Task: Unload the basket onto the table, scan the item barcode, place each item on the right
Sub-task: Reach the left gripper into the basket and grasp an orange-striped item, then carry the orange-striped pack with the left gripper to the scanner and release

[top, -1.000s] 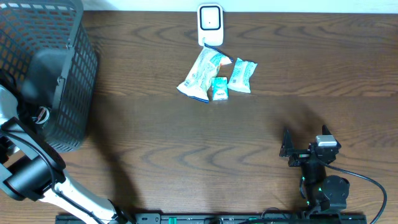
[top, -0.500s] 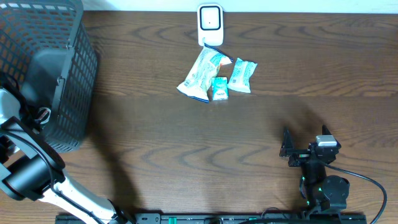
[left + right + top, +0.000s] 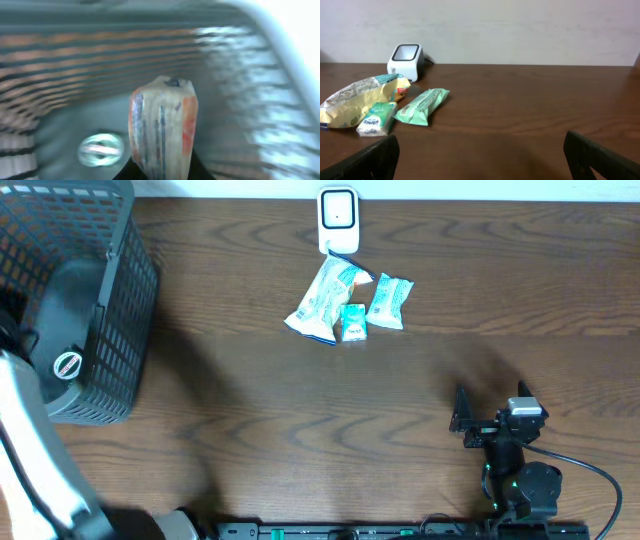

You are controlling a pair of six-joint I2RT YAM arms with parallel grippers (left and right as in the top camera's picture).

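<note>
Lifting up out of the basket (image 3: 110, 310) at the far left of the table (image 3: 300, 430). Parking the right gripper (image 3: 480, 157) at the near right, jaws standing wide and holding nothing. Leaving three bags (image 3: 345, 300) mid-table, just in front of the scanner (image 3: 338, 215) at the far edge. Clamping the left gripper (image 3: 161, 170) on the lower end of a packet (image 3: 162, 125), holding it up above the basket beside a blurred disc (image 3: 100, 148). Judging the packet light, soft and crinkly, probably slick film. Favouring a pinch on a sealed end, sparing the contents and leaving the faces bare for the scanner. Failing to make out any barcode through the blur.
</note>
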